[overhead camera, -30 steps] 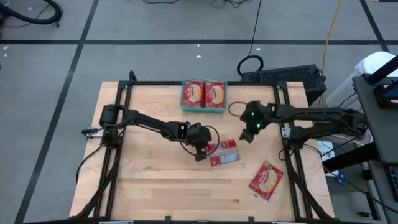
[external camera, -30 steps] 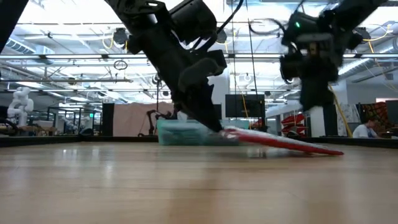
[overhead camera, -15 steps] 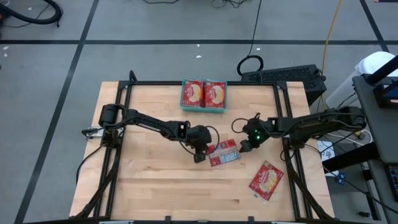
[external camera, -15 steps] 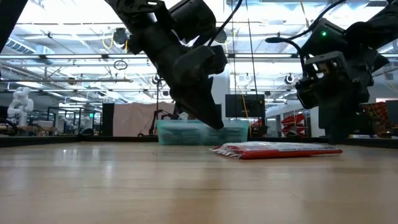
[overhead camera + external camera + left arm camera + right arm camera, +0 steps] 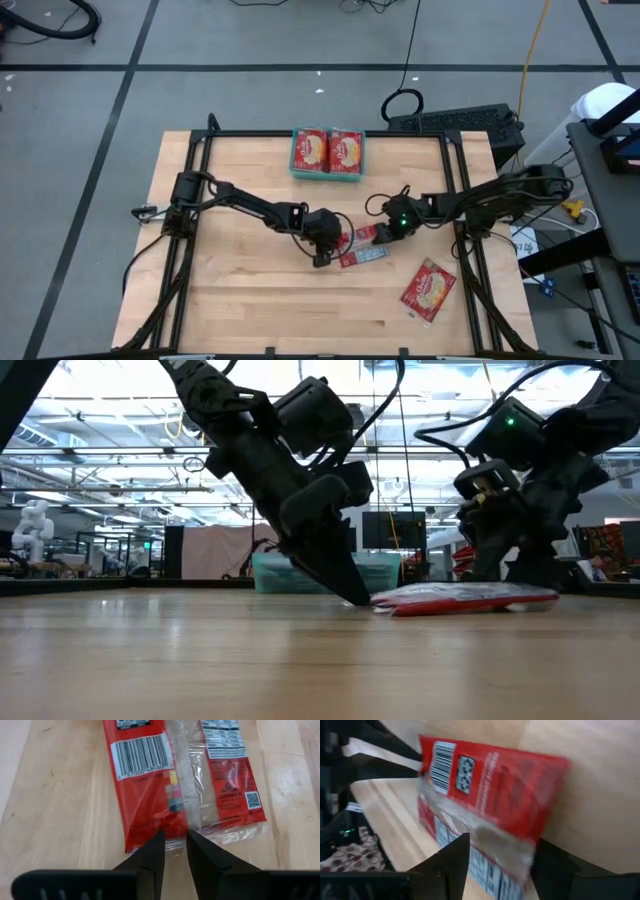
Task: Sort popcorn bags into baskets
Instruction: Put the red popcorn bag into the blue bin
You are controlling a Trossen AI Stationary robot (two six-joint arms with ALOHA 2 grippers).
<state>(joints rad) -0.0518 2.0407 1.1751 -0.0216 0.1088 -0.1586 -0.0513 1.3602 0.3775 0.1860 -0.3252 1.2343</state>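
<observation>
So far I've got two bags (image 5: 328,151) sitting face up side by side in the basket (image 5: 327,175), and by my count two are left out on the table (image 5: 240,300): the middle bag (image 5: 362,246), lying flat and back-side up between my two arms, and a face-up bag (image 5: 429,289) well off past the right arm, untouched. No other bags that I can see. So I'd call it roughly halfway. Right now both arms are down on the middle bag from opposite ends. The left gripper (image 5: 175,851) has its jaws a narrow gap apart, tips right at the bag's clear sealed edge, with the back seam running straight out ahead of the gap. From the wrist cam I don't see it clamped on anything; the edge sits just in front of the tips, maybe touching. The right gripper (image 5: 500,865) has its jaws spread wide with the bag's other end lying between them, straddled rather than pinched as far as I can tell. From the low cam the bag lies flat on the wood, so nothing is lifted. My guess is the right arm takes this one.
</observation>
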